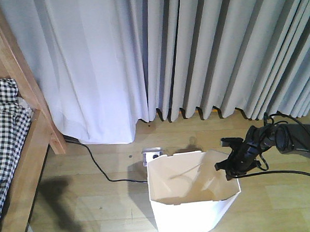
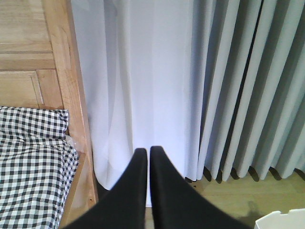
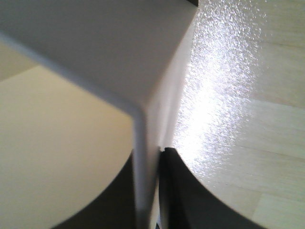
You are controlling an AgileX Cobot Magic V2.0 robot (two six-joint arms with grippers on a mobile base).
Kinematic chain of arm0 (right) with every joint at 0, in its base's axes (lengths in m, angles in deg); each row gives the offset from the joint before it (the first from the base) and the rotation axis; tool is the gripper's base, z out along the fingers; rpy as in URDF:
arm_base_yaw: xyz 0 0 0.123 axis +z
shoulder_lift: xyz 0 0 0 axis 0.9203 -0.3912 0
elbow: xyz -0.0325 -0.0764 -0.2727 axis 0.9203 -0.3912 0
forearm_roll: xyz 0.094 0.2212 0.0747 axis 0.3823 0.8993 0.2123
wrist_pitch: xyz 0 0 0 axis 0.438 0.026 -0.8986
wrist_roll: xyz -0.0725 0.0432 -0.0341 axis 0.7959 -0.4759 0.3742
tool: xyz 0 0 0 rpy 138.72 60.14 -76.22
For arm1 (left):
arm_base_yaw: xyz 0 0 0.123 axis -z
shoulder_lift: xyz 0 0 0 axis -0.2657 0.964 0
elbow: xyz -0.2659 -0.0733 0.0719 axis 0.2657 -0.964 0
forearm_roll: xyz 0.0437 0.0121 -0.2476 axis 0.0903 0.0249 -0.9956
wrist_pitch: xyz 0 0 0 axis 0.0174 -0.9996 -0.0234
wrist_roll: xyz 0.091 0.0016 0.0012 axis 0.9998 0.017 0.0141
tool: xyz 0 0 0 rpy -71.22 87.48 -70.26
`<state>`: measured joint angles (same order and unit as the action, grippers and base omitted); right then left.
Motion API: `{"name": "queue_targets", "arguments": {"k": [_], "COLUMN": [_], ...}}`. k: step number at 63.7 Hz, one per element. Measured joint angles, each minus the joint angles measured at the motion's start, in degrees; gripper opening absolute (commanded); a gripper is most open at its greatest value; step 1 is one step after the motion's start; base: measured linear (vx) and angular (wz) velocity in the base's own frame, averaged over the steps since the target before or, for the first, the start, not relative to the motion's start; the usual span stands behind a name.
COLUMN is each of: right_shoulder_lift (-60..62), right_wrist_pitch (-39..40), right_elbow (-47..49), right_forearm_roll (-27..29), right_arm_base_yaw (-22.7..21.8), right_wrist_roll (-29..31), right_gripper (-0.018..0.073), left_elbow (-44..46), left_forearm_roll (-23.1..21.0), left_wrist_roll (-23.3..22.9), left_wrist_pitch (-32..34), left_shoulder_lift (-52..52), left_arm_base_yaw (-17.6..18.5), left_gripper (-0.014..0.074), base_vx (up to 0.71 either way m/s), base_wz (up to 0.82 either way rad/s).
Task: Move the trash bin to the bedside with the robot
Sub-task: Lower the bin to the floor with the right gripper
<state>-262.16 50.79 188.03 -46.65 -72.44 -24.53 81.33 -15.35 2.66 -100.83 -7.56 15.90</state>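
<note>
The white trash bin stands on the wooden floor at lower centre, its cream inside showing. My right gripper is shut on the bin's right rim; in the right wrist view the rim wall runs between the two black fingers, one inside and one outside. The bedside, a light-brown wooden frame with black-and-white checked bedding, lies at the far left, well apart from the bin. My left gripper hangs shut on nothing, facing the curtain beside the bed frame. A corner of the bin shows at that view's lower right.
Grey curtains hang to the floor across the back. A white power strip lies just behind the bin, its black cable running left toward the bed. Black cables trail from the right arm.
</note>
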Motion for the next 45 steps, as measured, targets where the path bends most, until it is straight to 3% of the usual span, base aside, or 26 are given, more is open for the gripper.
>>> {"name": "queue_targets", "arguments": {"k": [20, 45], "right_shoulder_lift": [-0.63, -0.76], "right_wrist_pitch": [0.09, -0.15], "right_elbow": [0.33, 0.79], "right_forearm_roll": [0.1, 2.07], "right_arm_base_yaw": [0.0, 0.0], "right_wrist_roll": [-0.18, -1.38], "right_gripper": [0.0066, 0.0222], "left_elbow": [0.0, 0.0], "left_forearm_roll": [0.0, 0.0], "left_wrist_roll": [0.0, 0.0], "left_wrist_pitch": [0.0, 0.0], "left_shoulder_lift": [0.0, 0.0], "left_arm_base_yaw": [0.0, 0.0], "left_gripper": [-0.0006, -0.0006], "base_vx": [0.0, 0.0], "base_wz": [0.0, 0.0]}}
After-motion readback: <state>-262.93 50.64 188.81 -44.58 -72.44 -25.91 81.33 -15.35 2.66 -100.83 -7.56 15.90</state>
